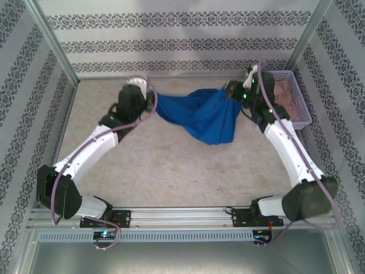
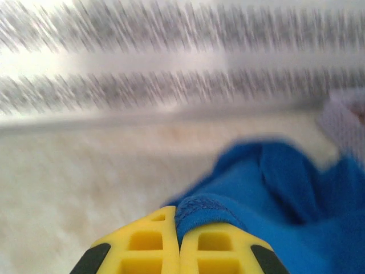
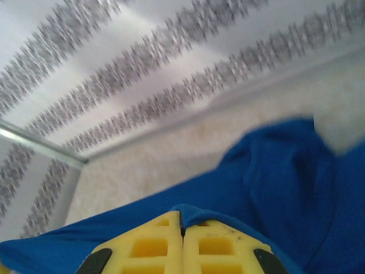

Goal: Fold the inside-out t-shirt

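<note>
Each clamped on a bunched edge, the left gripper and right gripper sling the blue t-shirt between them near the far edge of the table; folding apparently not yet begun.

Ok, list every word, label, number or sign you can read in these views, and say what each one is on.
No text can be read in any view.
The t-shirt: plain blue cloth, no print legible.
The wall bands: ornamental pattern, not letters; blurred in both wrist views.
The basket: no label to be seen.
The small boards at the arm bases: too small to read.
</note>
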